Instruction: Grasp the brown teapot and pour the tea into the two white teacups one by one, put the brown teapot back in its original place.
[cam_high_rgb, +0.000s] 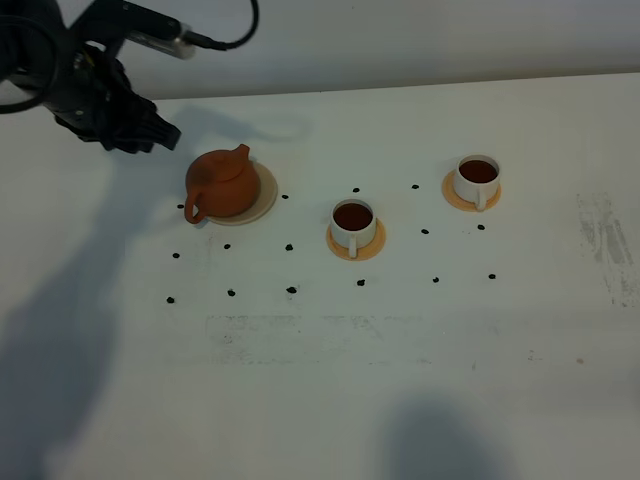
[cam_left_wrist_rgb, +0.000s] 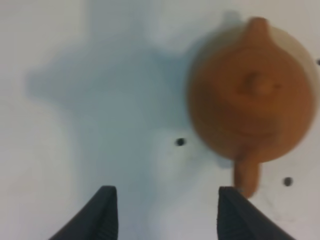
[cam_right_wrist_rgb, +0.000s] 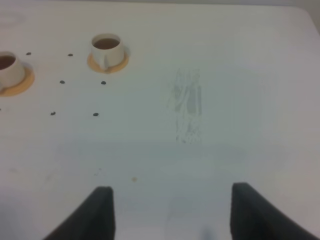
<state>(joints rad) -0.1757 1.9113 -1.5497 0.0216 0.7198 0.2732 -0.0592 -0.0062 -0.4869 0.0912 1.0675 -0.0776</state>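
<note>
The brown teapot (cam_high_rgb: 222, 182) stands on its cream-beige saucer (cam_high_rgb: 263, 197) at the left of the table; it also shows blurred in the left wrist view (cam_left_wrist_rgb: 252, 90). My left gripper (cam_high_rgb: 150, 128) is open and empty, raised behind and to the left of the teapot, its fingertips (cam_left_wrist_rgb: 107, 210) apart from it. Two white teacups (cam_high_rgb: 353, 225) (cam_high_rgb: 477, 180) hold dark tea and stand on orange-tan coasters. The right wrist view shows both cups (cam_right_wrist_rgb: 106, 48) (cam_right_wrist_rgb: 9, 68) far from my open, empty right gripper (cam_right_wrist_rgb: 170, 210), which is out of the exterior view.
Small black dot marks (cam_high_rgb: 290, 246) are scattered on the white table (cam_high_rgb: 320, 380) around the teapot and cups. A scuffed grey patch (cam_high_rgb: 605, 240) lies at the right. The left arm's cable (cam_high_rgb: 220, 40) hangs at the back left.
</note>
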